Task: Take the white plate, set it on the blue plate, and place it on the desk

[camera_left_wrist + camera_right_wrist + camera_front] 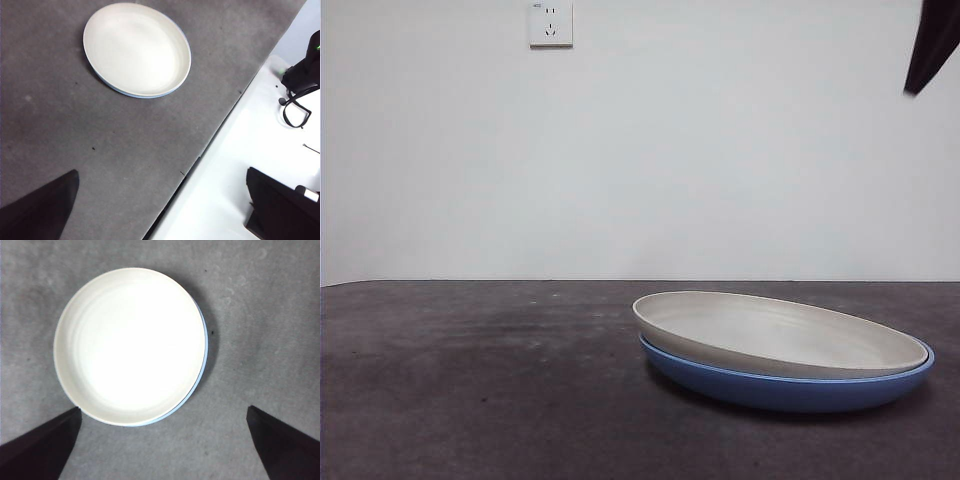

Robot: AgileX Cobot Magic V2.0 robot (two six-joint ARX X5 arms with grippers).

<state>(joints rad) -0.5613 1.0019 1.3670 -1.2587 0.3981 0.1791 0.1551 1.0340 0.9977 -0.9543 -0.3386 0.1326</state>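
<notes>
Now white plate (775, 330) nested in blue plate (790, 388), tilted; right hand (162, 440) spread above.

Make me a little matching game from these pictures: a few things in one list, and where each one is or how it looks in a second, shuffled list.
Things:
1. white plate
2. blue plate
3. desk
4. wall socket

Descriptions:
A. high on the pale wall behind
B. on top of the stack, sitting tilted
C. dark and flat, carrying both plates
D. underneath, only its rim and side showing

Pairs: 1-B, 2-D, 3-C, 4-A
</notes>
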